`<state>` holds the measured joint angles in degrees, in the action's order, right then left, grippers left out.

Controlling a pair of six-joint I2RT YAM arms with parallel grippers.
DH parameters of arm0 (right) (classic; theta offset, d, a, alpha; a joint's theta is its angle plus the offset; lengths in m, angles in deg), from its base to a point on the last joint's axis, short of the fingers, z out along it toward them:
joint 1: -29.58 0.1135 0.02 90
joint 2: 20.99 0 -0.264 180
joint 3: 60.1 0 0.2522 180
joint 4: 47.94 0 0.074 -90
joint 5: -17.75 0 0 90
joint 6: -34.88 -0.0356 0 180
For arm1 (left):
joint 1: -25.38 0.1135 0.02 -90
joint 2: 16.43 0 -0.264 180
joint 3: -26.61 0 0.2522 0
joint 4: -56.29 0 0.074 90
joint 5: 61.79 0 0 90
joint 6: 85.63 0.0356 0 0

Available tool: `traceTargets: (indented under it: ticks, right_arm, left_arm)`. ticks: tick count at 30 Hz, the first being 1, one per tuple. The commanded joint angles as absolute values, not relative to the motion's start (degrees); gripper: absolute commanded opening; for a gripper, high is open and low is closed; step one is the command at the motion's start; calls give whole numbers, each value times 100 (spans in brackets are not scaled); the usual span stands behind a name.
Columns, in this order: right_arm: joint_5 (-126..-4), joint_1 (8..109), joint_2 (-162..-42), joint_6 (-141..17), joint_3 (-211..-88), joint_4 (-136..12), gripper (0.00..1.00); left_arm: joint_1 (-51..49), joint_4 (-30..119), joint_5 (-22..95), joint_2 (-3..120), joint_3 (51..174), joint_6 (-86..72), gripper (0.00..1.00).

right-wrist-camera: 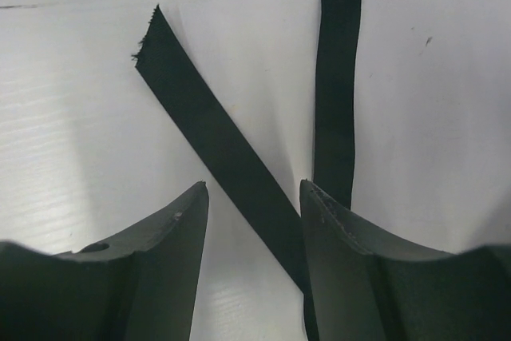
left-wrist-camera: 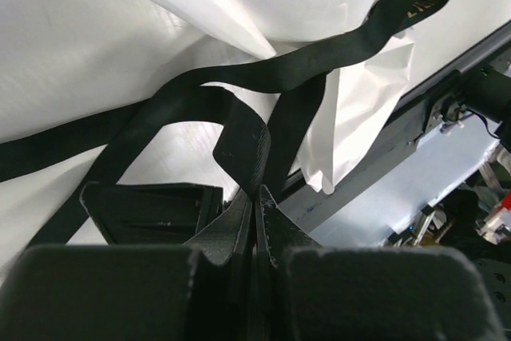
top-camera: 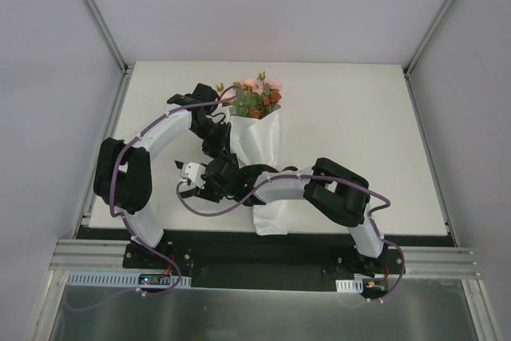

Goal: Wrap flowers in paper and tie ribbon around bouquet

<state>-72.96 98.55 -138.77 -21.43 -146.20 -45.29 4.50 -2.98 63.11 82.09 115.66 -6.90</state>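
Beside the bouquet (top-camera: 259, 137) on the surface (top-camera: 359, 133), left end effector (left-wrist-camera: 254, 193) clamped on the ribbon (left-wrist-camera: 271, 77), right end effector (right-wrist-camera: 254, 189) half apart over two ribbon tails, bouquet lying lengthwise, blooms (top-camera: 257, 97) at its far end

Matt, grainy dark plastic: my fingers (right-wrist-camera: 160, 253), above a black satin ribbon (right-wrist-camera: 215, 157) with a soft sheen, one cut end frayed, gold lettering printed on it. The white table (right-wrist-camera: 72, 117) looks matt and finely ribbed. The paper (left-wrist-camera: 359, 109) is thin, smooth, white, slightly translucent, creased.
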Motion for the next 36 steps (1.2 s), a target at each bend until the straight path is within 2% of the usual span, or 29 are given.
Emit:
traceTargets:
  ticks: [1, 6, 12, 15, 16, 19, 25, 29, 35, 36]
  right_arm:
    - [-7277, 9822, -14104, -2014, -14971, -3981, 53]
    - [-6795, 9743, -14377, -2110, -15190, -4042, 56]
    - [-6251, 9673, -14474, -2392, -15322, -4508, 45]
    - [-6013, 9655, -14562, -2454, -15463, -4788, 30]
    - [-5977, 9664, -14553, -2454, -15489, -4842, 17]
    - [-5933, 9664, -14414, -2480, -15428, -4878, 0]
    - [-5713, 9699, -13544, -2629, -14981, -4825, 0]
    - [-5669, 9716, -12649, -2866, -14454, -4650, 0]
    - [-5800, 9708, -12136, -2929, -13978, -4692, 0]
    - [-5809, 9682, -12232, -2859, -14021, -4771, 5]
  left_arm:
    - [499, -791, 5696, 8280, 11920, -381, 0]
    - [499, -1055, 5353, 8447, 12061, -240, 0]
    - [499, -1038, 5379, 8465, 12044, -126, 0]
    - [499, -1038, 5423, 8430, 12061, -73, 0]
    - [499, -1046, 5449, 8430, 12053, -73, 0]
    - [499, -994, 5476, 8447, 12009, -64, 0]
    - [499, -897, 5599, 8351, 11895, -47, 0]
    - [569, -800, 6152, 8035, 11938, -55, 0]
    - [578, -756, 6372, 7911, 11895, -90, 0]
    - [569, -756, 6381, 7928, 11894, -82, 0]
